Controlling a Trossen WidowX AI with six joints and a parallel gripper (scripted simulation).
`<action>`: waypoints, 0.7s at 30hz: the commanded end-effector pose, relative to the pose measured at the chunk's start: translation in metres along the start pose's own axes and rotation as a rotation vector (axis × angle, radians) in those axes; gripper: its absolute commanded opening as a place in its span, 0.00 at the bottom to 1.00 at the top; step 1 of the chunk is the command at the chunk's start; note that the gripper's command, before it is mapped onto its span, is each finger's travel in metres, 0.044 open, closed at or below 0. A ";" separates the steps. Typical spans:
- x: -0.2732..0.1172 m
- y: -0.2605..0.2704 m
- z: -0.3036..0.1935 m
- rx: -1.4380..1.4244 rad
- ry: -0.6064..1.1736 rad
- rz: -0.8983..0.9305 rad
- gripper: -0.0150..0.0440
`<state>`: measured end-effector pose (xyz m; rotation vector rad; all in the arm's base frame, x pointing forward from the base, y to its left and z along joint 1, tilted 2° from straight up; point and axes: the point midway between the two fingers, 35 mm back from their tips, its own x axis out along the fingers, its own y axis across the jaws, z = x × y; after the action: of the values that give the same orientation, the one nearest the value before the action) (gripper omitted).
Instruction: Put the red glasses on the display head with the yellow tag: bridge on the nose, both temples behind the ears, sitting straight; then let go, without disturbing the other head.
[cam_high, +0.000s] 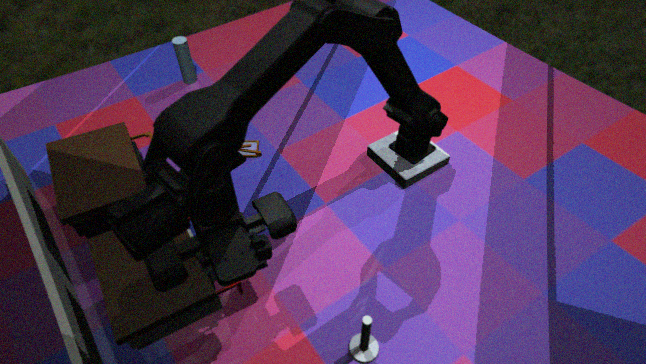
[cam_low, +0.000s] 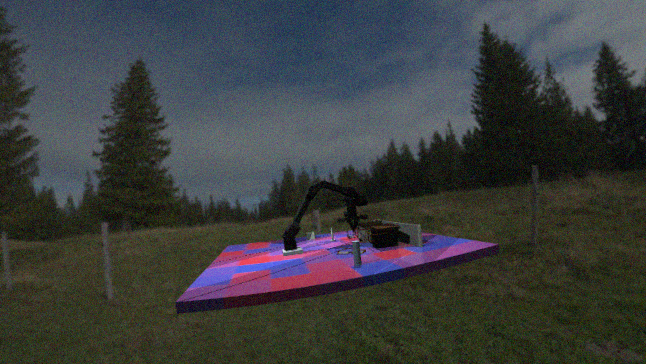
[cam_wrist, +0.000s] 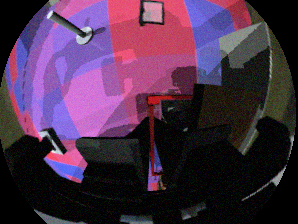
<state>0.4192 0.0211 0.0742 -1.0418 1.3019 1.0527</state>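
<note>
Top view, all placed from my base plate (cam_high: 435, 159) (cam_low: 299, 251). It sits on the table (cam_high: 595, 200) (cam_low: 310, 280). To its left, well apart, two blocks: far block (cam_high: 95, 170) (cam_low: 384, 237) and near block (cam_high: 155, 292) (cam_wrist: 225, 112), the latter lower in view. Beyond both, farther left, an upright panel (cam_high: 47, 250) (cam_low: 412, 234) (cam_wrist: 245, 55). Upper left of the plate, a cylinder (cam_high: 186, 62) (cam_low: 356, 254); below it, a peg stand (cam_high: 366, 348) (cam_wrist: 84, 35). Lower left, beside the near block, I have glasses (cam_high: 230, 287) (cam_wrist: 151, 120) between my gripper's (cam_wrist: 152, 134) fingers.
</note>
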 end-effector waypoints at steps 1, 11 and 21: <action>0.000 -0.001 -0.001 -0.003 0.005 -0.003 0.25; 0.000 -0.001 -0.001 -0.003 0.005 -0.003 0.25; 0.001 0.000 0.000 -0.001 0.001 -0.001 0.25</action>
<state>0.4191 0.0211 0.0739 -1.0416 1.3024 1.0531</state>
